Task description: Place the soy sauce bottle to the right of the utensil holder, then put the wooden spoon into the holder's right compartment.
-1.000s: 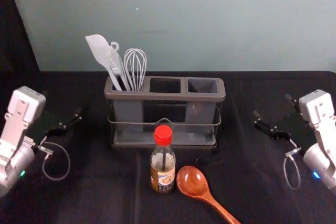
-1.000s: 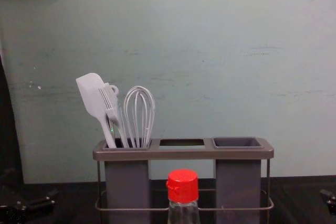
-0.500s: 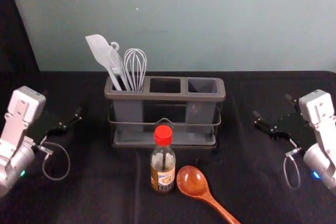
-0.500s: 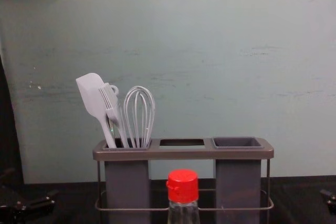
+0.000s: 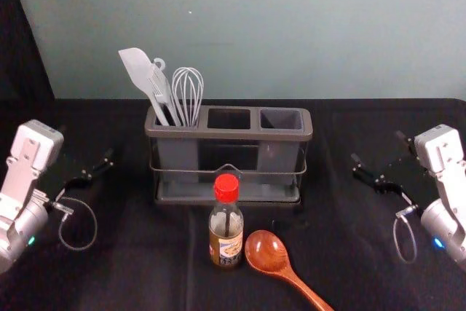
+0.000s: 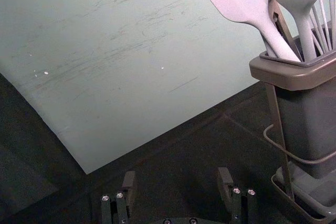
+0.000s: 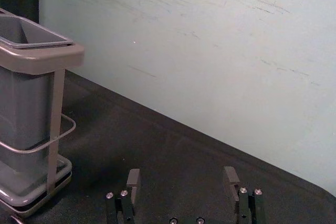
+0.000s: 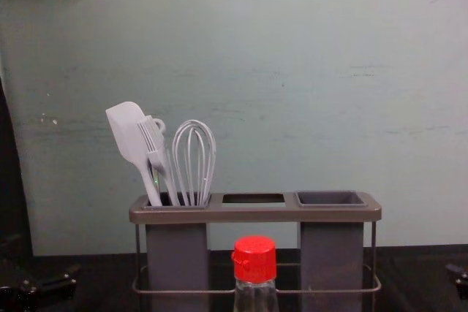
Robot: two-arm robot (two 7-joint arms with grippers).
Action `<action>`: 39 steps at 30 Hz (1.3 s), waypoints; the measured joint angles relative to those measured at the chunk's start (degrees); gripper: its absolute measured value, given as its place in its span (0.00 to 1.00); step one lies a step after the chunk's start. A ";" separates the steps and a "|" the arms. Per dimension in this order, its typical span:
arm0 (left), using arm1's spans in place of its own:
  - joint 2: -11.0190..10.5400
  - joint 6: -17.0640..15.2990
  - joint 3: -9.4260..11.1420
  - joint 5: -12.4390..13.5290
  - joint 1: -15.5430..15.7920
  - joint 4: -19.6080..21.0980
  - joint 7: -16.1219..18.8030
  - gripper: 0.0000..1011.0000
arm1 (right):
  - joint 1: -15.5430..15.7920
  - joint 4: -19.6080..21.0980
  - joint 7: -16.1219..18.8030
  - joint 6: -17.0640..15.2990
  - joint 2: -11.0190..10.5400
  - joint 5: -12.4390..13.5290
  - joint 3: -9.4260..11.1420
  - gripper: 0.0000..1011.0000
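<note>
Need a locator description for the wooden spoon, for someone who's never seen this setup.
Find the grey utensil holder standing before the wall. In front of it stands a red-capped sauce bottle; the spoon lies just right of that. It's the glossy reddish-brown one lying flat, unlike the upright bottle.

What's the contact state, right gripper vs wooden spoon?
Apart. The head view shows it: a wide stretch of dark cloth lies between the right gripper and the wooden spoon.
</note>
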State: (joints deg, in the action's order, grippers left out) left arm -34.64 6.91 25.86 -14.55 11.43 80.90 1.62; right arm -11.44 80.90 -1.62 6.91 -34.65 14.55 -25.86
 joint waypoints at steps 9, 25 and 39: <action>0.00 0.00 0.00 0.00 0.00 0.00 0.00 1.00 | 0.00 0.00 0.00 0.00 0.00 0.00 0.00 0.99; 0.00 0.00 0.00 0.00 0.00 0.00 0.00 1.00 | 0.00 0.00 0.00 0.00 0.00 0.00 0.00 0.99; 0.00 0.00 0.00 0.00 0.00 0.00 0.00 1.00 | 0.00 0.00 0.00 0.00 0.00 0.00 0.00 0.99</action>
State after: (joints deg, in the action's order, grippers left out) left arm -34.65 6.91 25.86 -14.55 11.43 80.90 1.62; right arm -11.43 80.90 -1.62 6.90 -34.65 14.55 -25.86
